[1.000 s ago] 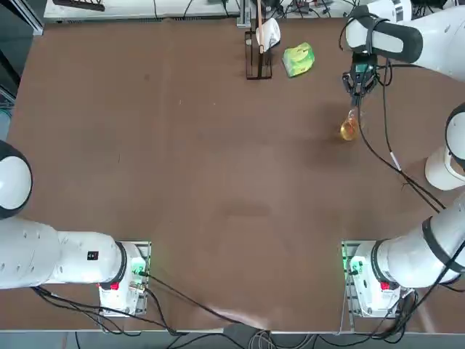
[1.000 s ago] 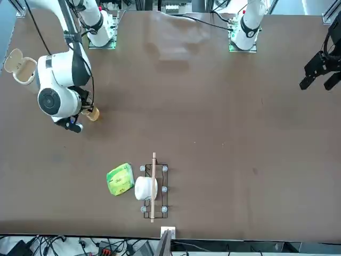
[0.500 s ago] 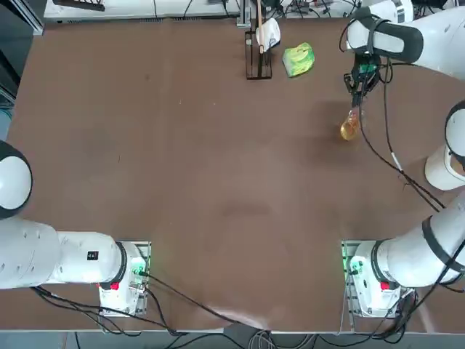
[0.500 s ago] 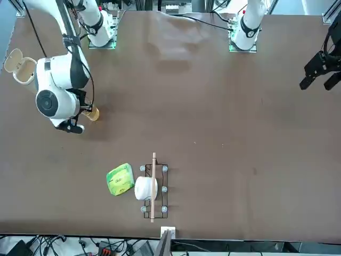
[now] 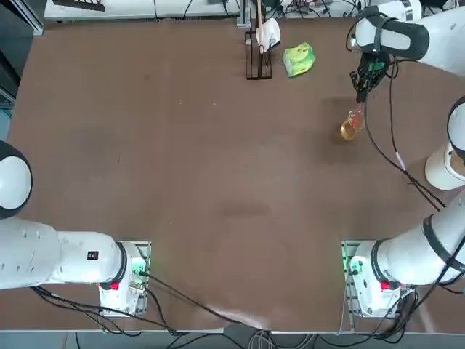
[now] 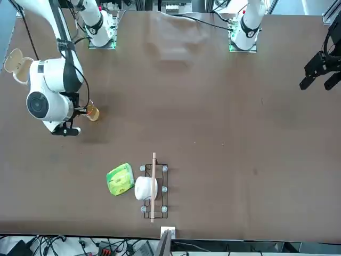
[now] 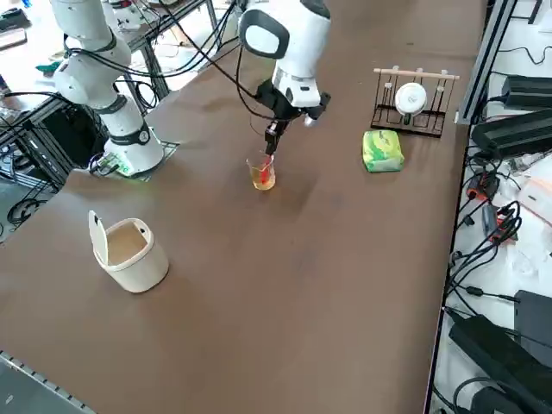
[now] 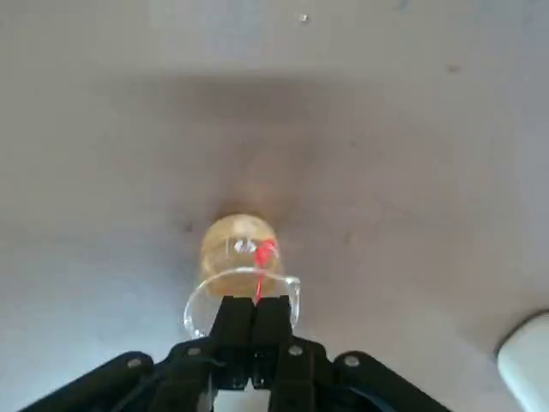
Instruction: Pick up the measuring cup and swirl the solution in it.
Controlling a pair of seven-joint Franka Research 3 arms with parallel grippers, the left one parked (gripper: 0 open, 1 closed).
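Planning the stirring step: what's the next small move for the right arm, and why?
Probably keep the fingers shut on the red stirrer and go on stirring. The wrist view shows the right gripper with its fingers pressed together, just above the rim of the measuring cup. The cup stands upright on the table, and the gripper already holds a thin red stirrer in it.

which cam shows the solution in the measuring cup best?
Right wrist view: the solution fills the measuring cup close-up below the right gripper. Top, front and right side views show only a small orange spot.
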